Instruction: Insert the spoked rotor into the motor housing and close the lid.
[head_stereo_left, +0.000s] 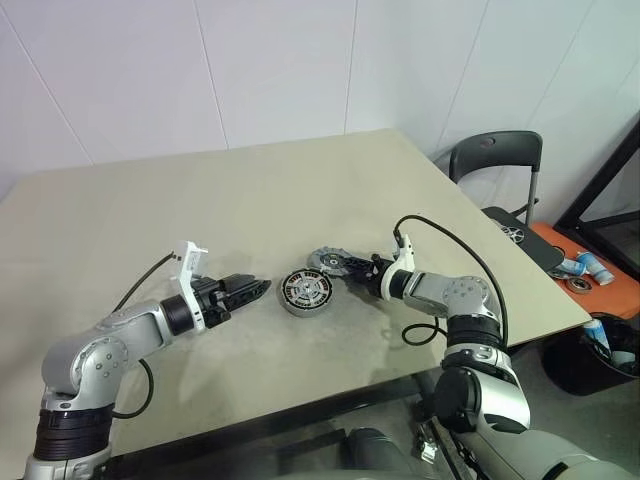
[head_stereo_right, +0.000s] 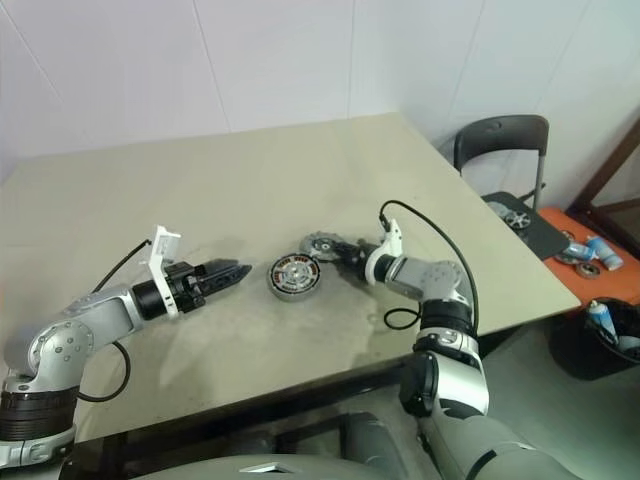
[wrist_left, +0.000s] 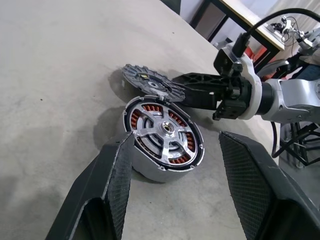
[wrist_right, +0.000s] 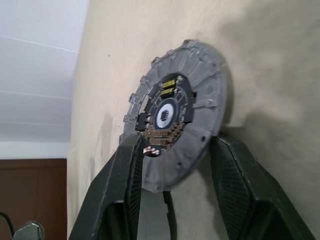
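- The lid (wrist_right: 177, 120) has its edge between the closing fingers of the right gripper (head_stereo_left: 352, 267), tilted, just beside the housing (head_stereo_left: 305, 291).
- The housing lies on the table (head_stereo_left: 200, 220), to the left of this gripper; the rotor seems already seated inside.
- The left gripper (head_stereo_left: 262, 287) is kept wide, empty, near the housing's other side.
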